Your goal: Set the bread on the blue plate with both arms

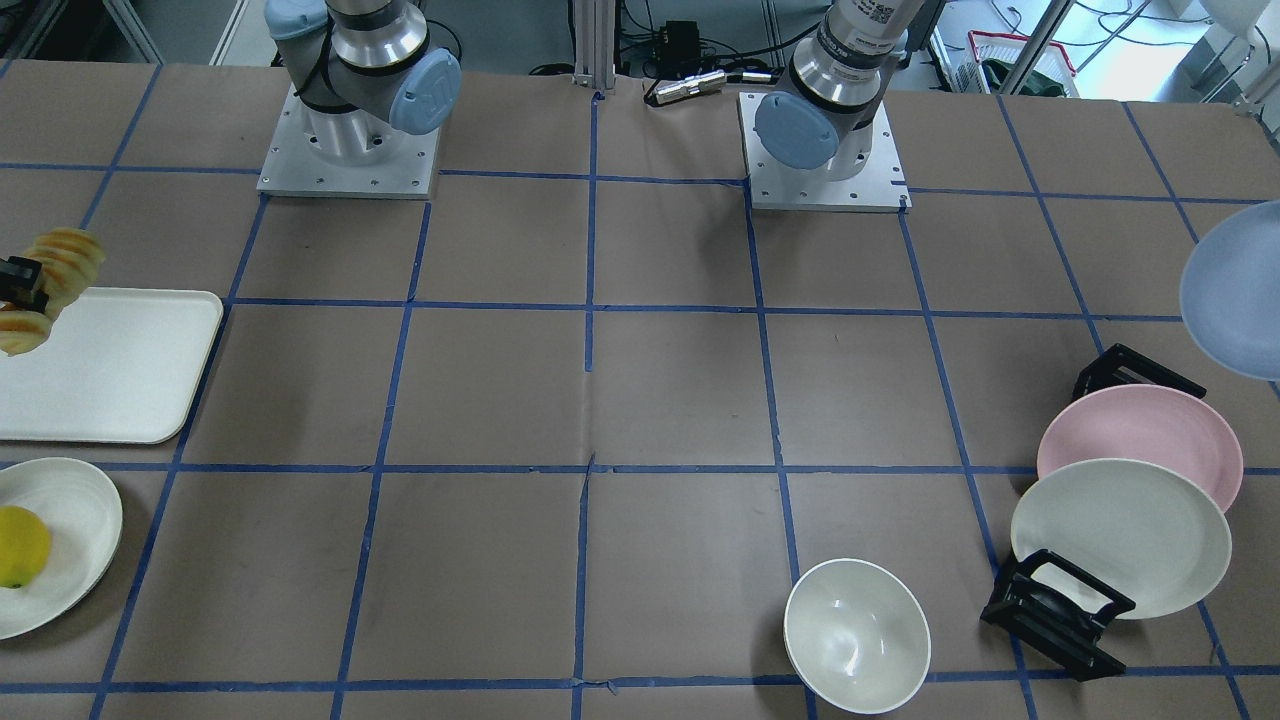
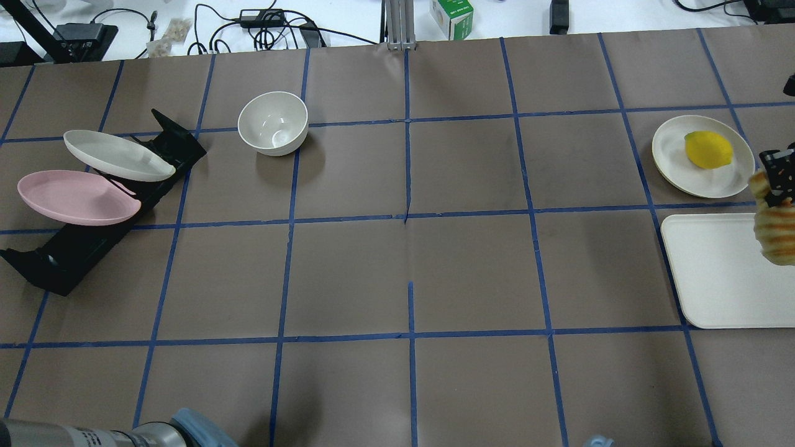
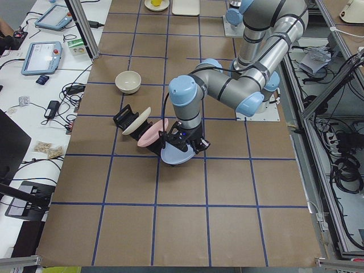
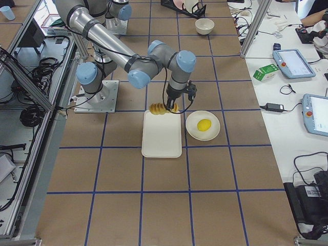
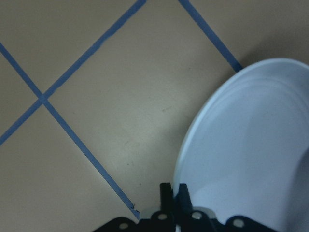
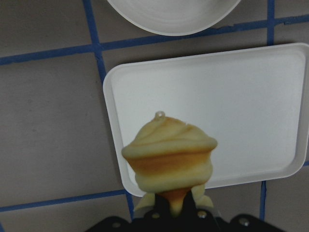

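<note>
My right gripper (image 6: 176, 209) is shut on the bread (image 6: 169, 154), a ribbed pale yellow loaf with orange-brown stripes. It holds the loaf in the air over the near end of a white tray (image 6: 217, 96). The front view shows the bread (image 1: 62, 262) at the left edge, and the overhead view shows it (image 2: 776, 233) at the right edge. My left gripper (image 5: 175, 193) is shut on the rim of the blue plate (image 5: 251, 150). It holds the plate tilted above the table, next to the plate rack. The plate also shows in the front view (image 1: 1235, 290) and the left view (image 3: 177, 154).
A black rack (image 1: 1060, 610) holds a pink plate (image 1: 1140, 435) and a cream-white plate (image 1: 1120, 535). A white bowl (image 1: 855, 635) stands nearby. A yellow lemon (image 2: 708, 149) lies on a small cream plate (image 2: 674, 155) beside the white tray (image 2: 720, 273).
</note>
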Available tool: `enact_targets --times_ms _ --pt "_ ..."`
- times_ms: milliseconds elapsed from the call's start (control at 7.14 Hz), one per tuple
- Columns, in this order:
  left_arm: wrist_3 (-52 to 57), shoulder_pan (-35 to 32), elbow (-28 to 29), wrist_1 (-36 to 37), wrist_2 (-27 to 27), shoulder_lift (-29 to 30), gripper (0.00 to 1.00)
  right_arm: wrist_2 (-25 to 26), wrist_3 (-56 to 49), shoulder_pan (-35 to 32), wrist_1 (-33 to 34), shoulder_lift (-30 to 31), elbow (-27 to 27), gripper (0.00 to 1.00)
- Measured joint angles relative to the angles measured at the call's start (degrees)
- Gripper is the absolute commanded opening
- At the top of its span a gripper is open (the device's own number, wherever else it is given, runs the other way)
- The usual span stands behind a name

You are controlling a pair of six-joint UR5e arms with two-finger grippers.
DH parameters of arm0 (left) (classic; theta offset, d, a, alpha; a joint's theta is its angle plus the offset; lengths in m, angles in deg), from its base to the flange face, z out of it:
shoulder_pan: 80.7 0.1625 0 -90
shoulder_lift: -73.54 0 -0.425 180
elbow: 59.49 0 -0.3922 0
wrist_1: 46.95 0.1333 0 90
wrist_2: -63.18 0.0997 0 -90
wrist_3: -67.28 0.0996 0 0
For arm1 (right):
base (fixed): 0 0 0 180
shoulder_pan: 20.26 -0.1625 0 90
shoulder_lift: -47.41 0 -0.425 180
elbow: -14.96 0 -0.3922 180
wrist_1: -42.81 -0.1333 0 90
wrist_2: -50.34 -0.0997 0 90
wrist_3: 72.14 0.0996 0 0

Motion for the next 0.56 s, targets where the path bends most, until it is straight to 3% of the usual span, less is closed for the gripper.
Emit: enact_targets --times_ms 280,560 --pt "4.4 -2.3 1.3 -9.3 -7.6 -3.6 0.0 -2.5 7.3 -6.2 -6.0 0.2 -4.9 0.0" --pt "11.0 -11.1 -0.9 -12.0 -16.6 -4.6 0.0 -4.5 12.9 -11.4 -8.1 0.7 -6.0 0.0"
